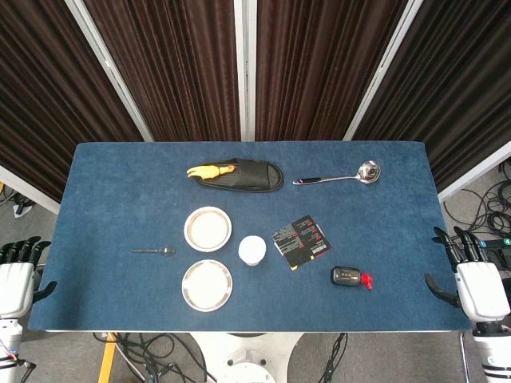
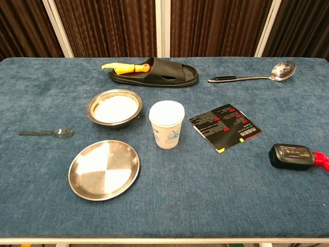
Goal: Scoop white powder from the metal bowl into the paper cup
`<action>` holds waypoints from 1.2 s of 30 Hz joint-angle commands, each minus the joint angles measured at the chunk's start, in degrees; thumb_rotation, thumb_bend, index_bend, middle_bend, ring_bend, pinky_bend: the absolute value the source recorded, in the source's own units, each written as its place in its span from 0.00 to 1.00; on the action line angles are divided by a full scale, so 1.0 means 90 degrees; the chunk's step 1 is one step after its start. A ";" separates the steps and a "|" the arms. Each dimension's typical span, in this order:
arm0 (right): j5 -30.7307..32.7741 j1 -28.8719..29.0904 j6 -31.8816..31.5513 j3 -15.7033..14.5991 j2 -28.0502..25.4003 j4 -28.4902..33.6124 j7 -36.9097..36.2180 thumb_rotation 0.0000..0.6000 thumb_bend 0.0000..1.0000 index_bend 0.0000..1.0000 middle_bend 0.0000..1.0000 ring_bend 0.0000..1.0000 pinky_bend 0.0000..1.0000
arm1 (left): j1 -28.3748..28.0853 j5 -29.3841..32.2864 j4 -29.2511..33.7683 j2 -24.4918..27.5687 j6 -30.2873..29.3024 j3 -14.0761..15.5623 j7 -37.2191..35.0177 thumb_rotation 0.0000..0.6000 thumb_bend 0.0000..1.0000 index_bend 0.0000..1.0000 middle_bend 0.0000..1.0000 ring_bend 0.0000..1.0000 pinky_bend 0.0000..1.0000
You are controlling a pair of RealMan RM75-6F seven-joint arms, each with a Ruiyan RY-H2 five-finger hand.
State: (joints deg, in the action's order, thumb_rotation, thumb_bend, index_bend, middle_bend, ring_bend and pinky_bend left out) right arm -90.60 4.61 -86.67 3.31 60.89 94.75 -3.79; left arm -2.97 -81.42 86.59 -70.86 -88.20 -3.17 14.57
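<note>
A metal bowl holding white powder sits left of centre on the blue table. Just right of it stands a white paper cup, upright. A small spoon lies flat to the left of the bowl. My left hand hangs off the table's left edge, fingers apart and holding nothing. My right hand hangs off the right edge, also with fingers apart and nothing in it. The chest view shows neither hand.
A flat metal plate lies in front of the bowl. A black sandal with a yellow object lies at the back, a large ladle to its right. A black card and a black-red bottle lie at right.
</note>
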 commanded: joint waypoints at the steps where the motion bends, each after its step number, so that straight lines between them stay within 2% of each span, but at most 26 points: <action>1: 0.0005 0.0005 -0.0008 0.0007 0.0026 -0.0004 0.0043 1.00 0.22 0.07 0.24 0.00 0.08 | -0.0006 -0.0006 0.0035 0.0021 0.0041 0.0013 -0.0063 1.00 0.15 0.31 0.31 0.23 0.20; 14: -0.0022 -0.0102 -0.0228 0.0000 0.0005 -0.0032 0.0038 1.00 0.22 0.07 0.24 0.00 0.08 | -0.0157 -0.0169 0.0107 0.0109 0.0196 -0.0038 -0.0314 1.00 0.15 0.32 0.31 0.23 0.20; 18: -0.0017 -0.0069 -0.0225 0.0044 -0.0039 -0.0046 0.0034 1.00 0.22 0.07 0.24 0.00 0.08 | -0.0443 -0.0165 0.0202 0.0189 0.0562 -0.0151 -0.0396 1.00 0.14 0.32 0.32 0.23 0.20; 21: -0.0021 -0.0010 -0.0172 0.0077 -0.0073 -0.0033 0.0044 1.00 0.22 0.07 0.24 0.00 0.08 | -0.0791 -0.0205 0.0236 0.0224 0.0984 -0.0259 -0.0521 1.00 0.14 0.35 0.39 0.28 0.22; 23: -0.0024 0.0029 -0.0136 0.0098 -0.0092 -0.0016 0.0047 1.00 0.22 0.07 0.24 0.00 0.08 | -0.1088 -0.0228 0.0191 0.0197 0.1366 -0.0325 -0.0587 1.00 0.14 0.39 0.44 0.34 0.30; 27: -0.0051 0.0072 -0.0124 0.0118 -0.0090 -0.0003 0.0047 1.00 0.22 0.07 0.24 0.00 0.08 | -0.1625 -0.0026 0.0113 0.0039 0.2193 -0.0458 -0.0864 1.00 0.15 0.44 0.60 0.54 0.63; 29: -0.0055 0.0084 -0.0112 0.0115 -0.0073 -0.0016 0.0036 1.00 0.22 0.07 0.24 0.00 0.08 | -0.1900 0.0125 -0.0030 -0.0138 0.2571 -0.0536 -0.0820 1.00 0.15 0.46 0.65 0.60 0.77; 31: -0.0051 0.0092 -0.0096 0.0108 -0.0060 -0.0036 0.0019 1.00 0.22 0.07 0.24 0.00 0.08 | -0.2130 0.0244 -0.0240 -0.0388 0.2843 -0.0592 -0.0780 1.00 0.16 0.50 0.68 0.65 0.87; 36: -0.0028 0.0102 -0.0073 0.0103 -0.0046 -0.0071 -0.0008 1.00 0.22 0.07 0.24 0.00 0.08 | -0.2490 0.0617 -0.0688 -0.0938 0.3421 -0.0610 -0.0763 1.00 0.22 0.54 0.78 0.77 0.97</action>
State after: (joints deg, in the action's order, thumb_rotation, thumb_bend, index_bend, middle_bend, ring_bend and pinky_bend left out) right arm -90.85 5.52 -87.33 4.24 60.47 94.10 -3.86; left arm -23.71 -77.69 82.26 -77.26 -59.55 -8.27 7.71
